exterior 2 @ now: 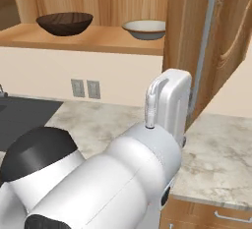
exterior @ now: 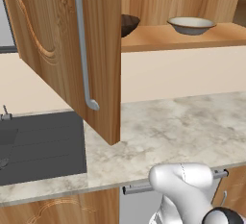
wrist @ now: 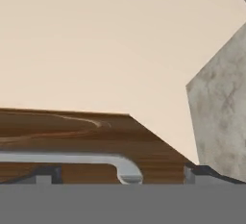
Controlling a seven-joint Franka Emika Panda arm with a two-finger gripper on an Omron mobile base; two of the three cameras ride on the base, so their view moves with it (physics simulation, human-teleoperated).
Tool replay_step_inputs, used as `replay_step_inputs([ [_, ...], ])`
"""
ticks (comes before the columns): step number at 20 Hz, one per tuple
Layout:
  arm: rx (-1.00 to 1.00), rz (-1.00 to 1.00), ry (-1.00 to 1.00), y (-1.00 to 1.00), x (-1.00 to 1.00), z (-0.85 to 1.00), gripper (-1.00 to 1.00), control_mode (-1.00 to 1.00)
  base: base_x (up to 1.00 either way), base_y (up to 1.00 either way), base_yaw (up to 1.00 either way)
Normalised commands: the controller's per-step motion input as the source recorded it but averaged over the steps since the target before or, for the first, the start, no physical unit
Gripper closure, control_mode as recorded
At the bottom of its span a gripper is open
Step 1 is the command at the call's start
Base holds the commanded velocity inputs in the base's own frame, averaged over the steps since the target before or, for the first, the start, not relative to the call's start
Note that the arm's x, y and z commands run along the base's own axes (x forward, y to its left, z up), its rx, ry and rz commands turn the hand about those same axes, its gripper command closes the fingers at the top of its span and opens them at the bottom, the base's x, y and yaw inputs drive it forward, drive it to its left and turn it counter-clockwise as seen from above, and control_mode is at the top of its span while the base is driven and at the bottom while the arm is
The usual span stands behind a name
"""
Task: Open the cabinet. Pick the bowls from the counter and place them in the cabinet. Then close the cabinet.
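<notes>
Both doors of the cabinet stand open. Its left door (exterior: pixel 62 50) with a long grey handle (exterior: pixel 84 45) swings out over the counter (exterior: pixel 168 131). On the cabinet shelf (exterior 2: pixel 93 39) sit the bowls: the dark wooden bowl (exterior 2: pixel 65 23) at left and the white bowl (exterior 2: pixel 144 29) with a brown rim to its right, both also seen in the left base view (exterior: pixel 129 23) (exterior: pixel 191 25). My gripper (wrist: pixel 122 177) is open, close to the lower end of the right door's handle (wrist: pixel 72 159) (exterior 2: pixel 204 41), with nothing between its fingertips (wrist: pixel 45 175).
A dark grey sink (exterior: pixel 41 146) lies in the counter at left. Wall sockets (exterior 2: pixel 84 89) sit under the shelf. Below the counter edge is a unit with a horizontal grey bar (exterior: pixel 139 187). My own arm (exterior 2: pixel 98 184) blocks much of the right base view.
</notes>
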Motion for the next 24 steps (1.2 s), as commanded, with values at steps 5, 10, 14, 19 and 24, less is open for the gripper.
replay_step_inputs([
  [5,-0.01,0.1,0.0,0.97,0.87,-0.04,-1.0,-1.0,0.0,0.0,0.0],
  [10,0.0,0.07,0.05,0.81,0.99,0.0,-1.0,-1.0,0.0,0.0,0.0],
  [14,0.0,0.08,0.0,0.91,1.0,-0.1,-1.0,-1.0,0.0,0.0,0.0],
  [19,0.0,0.06,0.0,0.47,1.0,0.0,-1.0,-1.0,0.0,0.0,0.0],
  [24,0.0,0.07,-0.04,0.12,1.0,0.0,-1.0,-1.0,0.0,0.0,0.0],
])
